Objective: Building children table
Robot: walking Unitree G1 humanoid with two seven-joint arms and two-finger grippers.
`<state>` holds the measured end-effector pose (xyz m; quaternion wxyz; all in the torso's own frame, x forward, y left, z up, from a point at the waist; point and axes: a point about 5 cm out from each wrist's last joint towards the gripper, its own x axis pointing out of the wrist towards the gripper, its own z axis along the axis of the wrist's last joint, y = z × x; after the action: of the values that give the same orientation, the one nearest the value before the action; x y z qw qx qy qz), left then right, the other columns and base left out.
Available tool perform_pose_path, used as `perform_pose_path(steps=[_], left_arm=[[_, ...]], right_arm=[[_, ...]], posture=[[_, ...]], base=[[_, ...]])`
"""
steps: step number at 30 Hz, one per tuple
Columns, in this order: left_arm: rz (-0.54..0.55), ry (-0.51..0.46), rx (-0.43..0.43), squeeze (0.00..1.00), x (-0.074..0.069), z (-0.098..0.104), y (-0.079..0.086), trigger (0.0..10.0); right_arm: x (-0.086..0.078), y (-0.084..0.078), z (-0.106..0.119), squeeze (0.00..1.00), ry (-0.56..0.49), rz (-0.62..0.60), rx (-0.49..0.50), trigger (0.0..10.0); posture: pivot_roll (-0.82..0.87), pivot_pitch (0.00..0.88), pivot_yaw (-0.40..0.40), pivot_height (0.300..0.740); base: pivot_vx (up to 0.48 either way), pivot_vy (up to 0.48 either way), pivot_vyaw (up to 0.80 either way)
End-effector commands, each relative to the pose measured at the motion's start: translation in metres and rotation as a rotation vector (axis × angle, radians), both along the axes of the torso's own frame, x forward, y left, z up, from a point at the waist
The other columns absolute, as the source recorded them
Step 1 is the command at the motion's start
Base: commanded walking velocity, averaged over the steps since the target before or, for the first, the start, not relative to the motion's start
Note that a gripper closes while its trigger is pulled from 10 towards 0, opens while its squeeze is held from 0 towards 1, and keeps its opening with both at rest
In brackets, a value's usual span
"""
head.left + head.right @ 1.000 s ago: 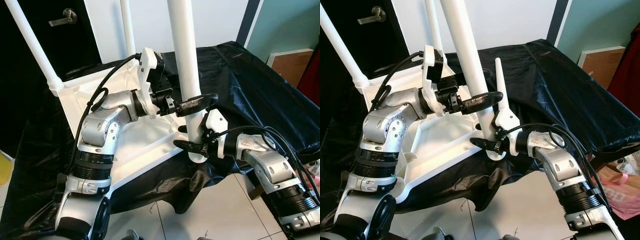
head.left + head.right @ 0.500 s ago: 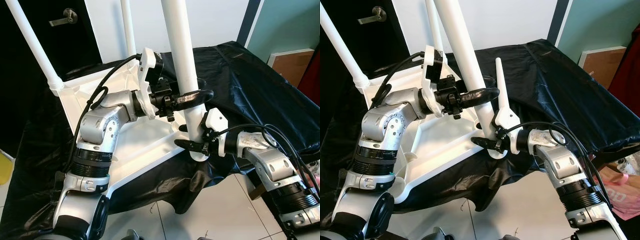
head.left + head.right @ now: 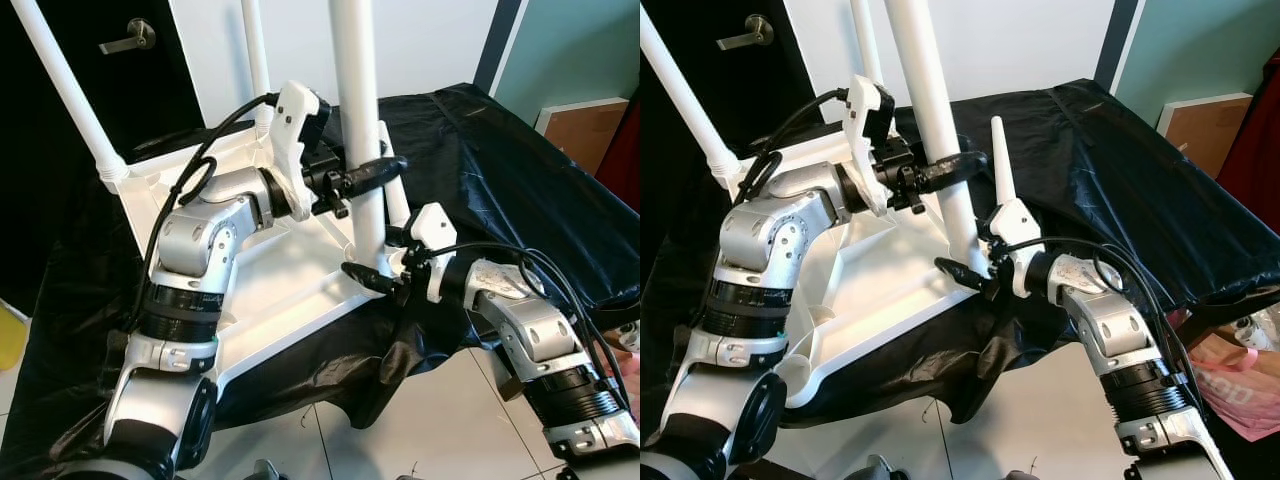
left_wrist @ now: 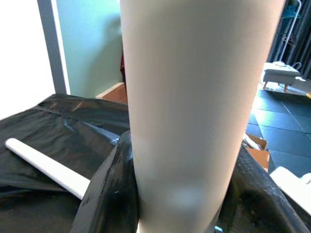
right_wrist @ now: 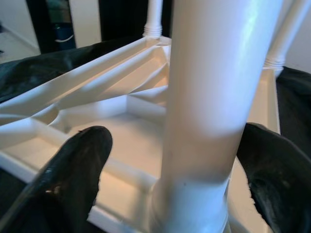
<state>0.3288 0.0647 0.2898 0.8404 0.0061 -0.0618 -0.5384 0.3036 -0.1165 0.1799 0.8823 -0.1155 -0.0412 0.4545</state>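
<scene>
I'm gripping the white leg [image 3: 358,120] with my left hand [image 3: 385,170]; my right hand [image 3: 385,262] is straddling its base, fingers wide, on the upturned tabletop [image 3: 270,275].

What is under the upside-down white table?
A black sheet lies under the white table and hangs over the edge toward the floor. What the sheet itself covers cannot be seen. The left hand holds one white leg at the table's corner.

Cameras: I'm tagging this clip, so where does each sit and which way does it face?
Eye views: on the head, looking forward and down at the upturned table; both arms show.
Left wrist view: along the left end effector, clamped on the leg.
Right wrist view: along the right end effector, fingers apart at the leg's base.
All share the leg.
</scene>
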Motion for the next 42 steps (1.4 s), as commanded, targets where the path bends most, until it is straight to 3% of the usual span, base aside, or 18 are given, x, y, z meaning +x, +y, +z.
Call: perform_pose_path(steps=[1,2,5,6,7,8,12,14,17,23,30,33,40,41,42], left_arm=[[0.082,0.002,-0.011,0.0,0.006,0.007,0.004,10.0],[0.147,0.026,-0.03,0.0,0.012,0.01,0.009,10.0],[0.203,0.049,-0.06,0.0,0.017,0.015,0.013,10.0],[0.25,0.069,-0.09,0.0,0.021,0.02,0.016,10.0],[0.25,0.069,-0.09,0.0,0.021,0.02,0.016,10.0],[0.295,0.074,-0.113,0.0,0.023,0.025,0.016,10.0],[0.337,0.061,-0.139,0.0,0.023,0.033,0.012,10.0],[0.337,0.061,-0.139,0.0,0.023,0.033,0.012,10.0],[0.364,0.049,-0.153,0.0,0.019,0.036,0.001,10.0],[0.323,0.09,-0.186,0.0,0.008,0.036,-0.022,10.0],[0.315,0.092,-0.18,0.0,0.005,0.037,-0.032,10.0],[0.301,0.095,-0.184,0.0,0.002,0.041,-0.043,10.0],[0.311,0.097,-0.188,0.0,0.001,0.043,-0.045,10.0],[0.314,0.098,-0.189,0.0,0.0,0.043,-0.045,10.0],[0.314,0.098,-0.189,0.0,0.0,0.043,-0.045,10.0]], right_arm=[[-0.001,0.001,0.0,1.0,-0.018,-0.013,0.003,10.0],[0.0,0.004,0.001,1.0,-0.026,-0.047,0.023,10.0],[0.002,0.006,0.001,1.0,-0.033,-0.082,0.039,10.0],[0.004,0.008,-0.001,0.89,-0.04,-0.126,0.039,10.0],[0.004,0.008,-0.001,0.89,-0.04,-0.126,0.039,10.0],[0.008,0.011,-0.003,0.0,-0.054,-0.199,0.043,10.0],[0.014,0.017,-0.006,0.0,-0.089,-0.326,0.052,10.0],[0.014,0.017,-0.006,0.0,-0.089,-0.326,0.052,10.0],[0.023,0.019,-0.004,0.0,-0.111,-0.453,0.069,10.0],[0.037,0.019,0.003,0.0,-0.128,-0.564,0.093,10.0],[0.043,0.023,0.009,0.0,-0.164,-0.587,0.084,10.0],[0.053,0.033,0.018,0.0,-0.209,-0.592,0.078,10.0],[0.056,0.037,0.022,0.0,-0.234,-0.598,0.081,10.0],[0.056,0.037,0.021,0.0,-0.231,-0.598,0.08,9.0],[0.056,0.037,0.021,0.0,-0.231,-0.598,0.08,9.0]], posture=[[-0.11,0.0,0.035,0.74],[-0.11,0.0,0.035,0.74],[-0.1,0.0,0.033,0.74],[-0.1,0.0,0.03,0.74],[-0.1,0.0,0.03,0.74],[-0.1,0.0,0.024,0.74],[-0.1,0.0,0.025,0.74],[-0.1,0.0,0.025,0.74],[-0.1,0.0,0.026,0.74],[-0.1,0.0,0.025,0.74],[-0.09,0.0,0.022,0.74],[-0.08,0.0,0.02,0.74],[-0.08,0.0,0.016,0.74],[-0.08,0.0,0.016,0.74],[-0.08,0.0,0.016,0.74]], base=[[0.0,0.0,0.0],[0.0,0.0,0.0],[0.0,0.0,0.0],[0.0,0.0,0.0],[0.0,0.0,0.0],[0.0,0.0,0.0],[0.0,0.0,0.0],[0.0,0.0,0.0],[0.0,0.0,0.0],[0.0,0.0,0.0],[0.0,0.0,0.0],[0.0,0.0,0.0],[0.0,0.0,0.0],[0.0,0.0,0.0],[0.0,0.0,0.0]])
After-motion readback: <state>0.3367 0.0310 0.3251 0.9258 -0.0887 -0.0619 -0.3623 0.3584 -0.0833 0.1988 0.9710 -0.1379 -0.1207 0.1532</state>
